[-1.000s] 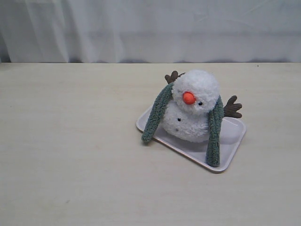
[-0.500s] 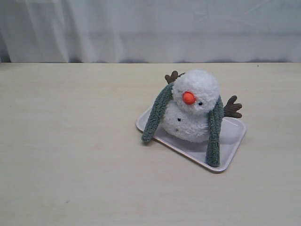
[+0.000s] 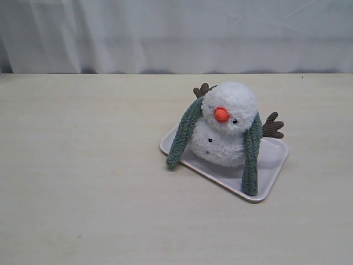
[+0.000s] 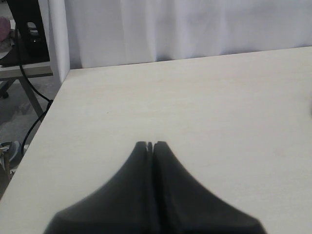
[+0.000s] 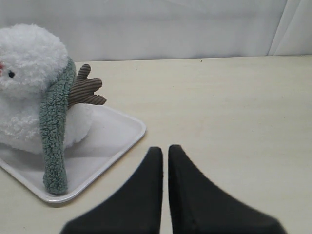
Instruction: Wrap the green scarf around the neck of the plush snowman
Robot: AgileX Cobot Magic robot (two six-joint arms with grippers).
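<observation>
The plush snowman [image 3: 226, 127] sits on a white tray [image 3: 274, 160], leaning a little, its orange nose toward the camera. The green scarf [image 3: 251, 152] lies behind its neck, and both ends hang down the front, one on each side. The other end [image 3: 182, 135] reaches past the tray's edge onto the table. In the right wrist view the snowman [image 5: 29, 73] and the scarf [image 5: 53, 131] show beside my right gripper [image 5: 165, 148], which is shut and empty, apart from the tray. My left gripper [image 4: 150, 144] is shut over bare table, far from the plush.
A brown twig arm [image 3: 272, 126] sticks out on each side of the plush. A white curtain [image 3: 176, 33] closes off the back of the table. A table edge and dark equipment [image 4: 24, 34] show in the left wrist view.
</observation>
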